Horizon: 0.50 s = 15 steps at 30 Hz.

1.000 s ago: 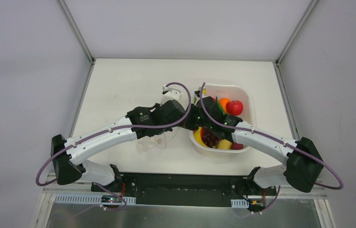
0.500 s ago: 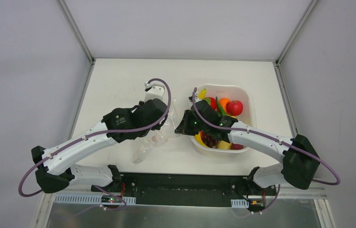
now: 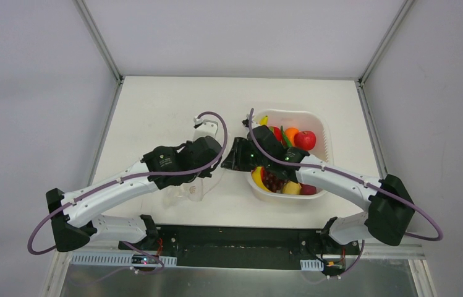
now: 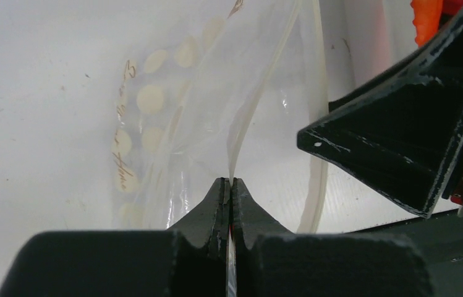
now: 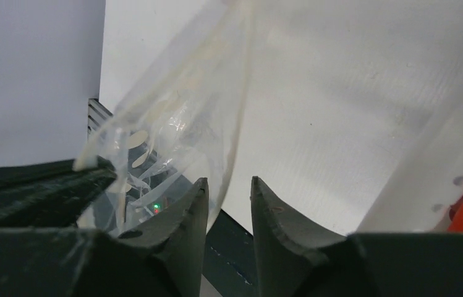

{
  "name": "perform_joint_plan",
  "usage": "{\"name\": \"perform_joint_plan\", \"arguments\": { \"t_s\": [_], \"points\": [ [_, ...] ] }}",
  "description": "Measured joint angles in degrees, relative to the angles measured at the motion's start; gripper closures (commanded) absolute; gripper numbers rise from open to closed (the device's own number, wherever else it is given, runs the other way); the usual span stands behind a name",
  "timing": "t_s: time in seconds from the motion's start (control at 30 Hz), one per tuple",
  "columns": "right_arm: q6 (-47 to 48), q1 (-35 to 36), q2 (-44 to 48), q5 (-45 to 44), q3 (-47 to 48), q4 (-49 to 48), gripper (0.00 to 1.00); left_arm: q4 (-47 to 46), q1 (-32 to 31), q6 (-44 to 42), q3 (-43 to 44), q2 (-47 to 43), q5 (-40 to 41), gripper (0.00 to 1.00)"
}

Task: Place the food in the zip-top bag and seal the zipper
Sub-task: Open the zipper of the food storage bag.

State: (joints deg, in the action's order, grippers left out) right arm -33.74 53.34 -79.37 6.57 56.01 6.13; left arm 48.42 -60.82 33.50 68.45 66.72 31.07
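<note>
left wrist view gives me the clearest look: the left gripper (image 4: 230, 183) has its two dark, matte, wedge-shaped fingers pressed flat together on the edge of the zip-top bag (image 4: 154, 105), so that side is clenched on the plastic. the bag is thin, clear and glossy, wrinkled where it hangs. it is printed with round off-white dots and a line of brownish script along one side. the zipper (image 4: 250, 117) shows as a narrow milky strip running up from the pinch. a second strip curves apart from it on the right, so the mouth looks parted there. in the right wrist view the right gripper (image 5: 229, 189) has its fingers apart, with a narrow slot of white surface showing between them. the film drapes past the tip of the finger on the left of that picture without being pinched, so i read that side as released. from the top external view the bag hangs above the matte white table (image 3: 154, 105) just left of the basket (image 3: 324, 133), mostly under the left arm. both grippers meet over its far-right end, close beside the basket's left wall. the food (image 3: 306, 140) sits in the basket, a white rounded-square plastic tub. i can make out a shiny red apple, an orange (image 3: 292, 132), a yellow banana (image 3: 257, 179) and dark purple grapes (image 3: 272, 179).
</note>
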Motion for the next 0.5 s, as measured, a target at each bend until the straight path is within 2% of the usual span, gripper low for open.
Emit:
{"name": "perform_joint_plan", "arguments": {
  "t_s": [0.1,0.2,0.27,0.5],
  "points": [
    [0.2,-0.1,-1.6,-0.5,2.5,-0.3,0.68,-1.4,0.0,0.1,-1.1,-0.4,-1.5,1.00],
    [0.4,-0.2,-4.5,-0.6,4.3,-0.9,0.89,-2.4,0.0,0.2,-2.0,-1.4,-2.2,1.00],
    [0.5,-0.2,-6.7,-0.5,4.8,-0.9,0.97,-2.8,0.0,0.3,-2.6,-2.4,-2.1,1.00],
    [1.6,-0.2,-8.1,-4.3,4.6,0.9,1.00,0.3,0.0,3.0,-2.8,-6.8,4.8,1.00]
  ]
}}
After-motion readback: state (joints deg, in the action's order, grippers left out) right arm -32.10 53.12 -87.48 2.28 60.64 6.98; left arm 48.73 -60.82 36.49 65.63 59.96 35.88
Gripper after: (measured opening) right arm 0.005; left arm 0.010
